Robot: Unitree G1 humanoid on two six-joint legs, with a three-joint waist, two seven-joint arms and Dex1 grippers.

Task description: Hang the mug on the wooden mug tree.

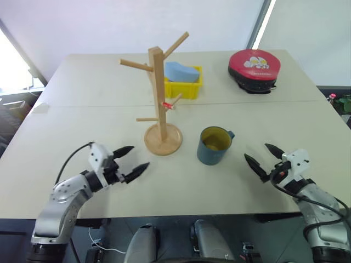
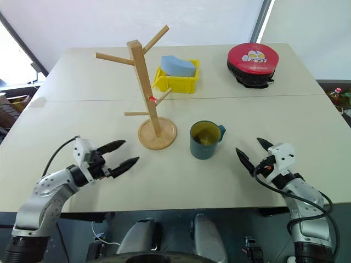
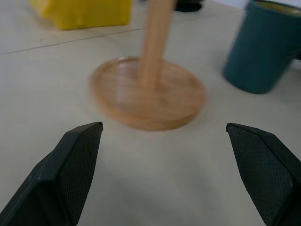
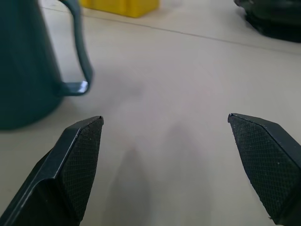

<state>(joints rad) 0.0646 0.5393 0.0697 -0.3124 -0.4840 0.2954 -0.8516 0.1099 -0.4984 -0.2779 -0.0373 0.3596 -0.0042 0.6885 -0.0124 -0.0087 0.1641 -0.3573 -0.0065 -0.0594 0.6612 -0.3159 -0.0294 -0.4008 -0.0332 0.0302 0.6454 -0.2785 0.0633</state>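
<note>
Two robot grippers hover low over a pale table [image 1: 77,109], one at each near corner of the scene. The left gripper [image 1: 132,161] has its two black fingers spread wide apart with nothing between them. Just beyond its fingertips stands the wooden mug tree [image 1: 160,98], upright on its round disc base, its pegs bare. The right gripper [image 1: 263,159] also has its fingers spread wide and empty. Ahead of its fingers and off to one side, apart from them, sits the dark teal mug [image 1: 213,145], upright on the table, yellow inside, its small handle turned toward the right gripper. The mug stands just beside the tree's base, between the two grippers. Farther back, behind the tree, is a yellow bin [image 1: 184,86] holding a blue object [image 1: 181,71]. At the far right lies a round red case [image 1: 254,64] edged in black.
</note>
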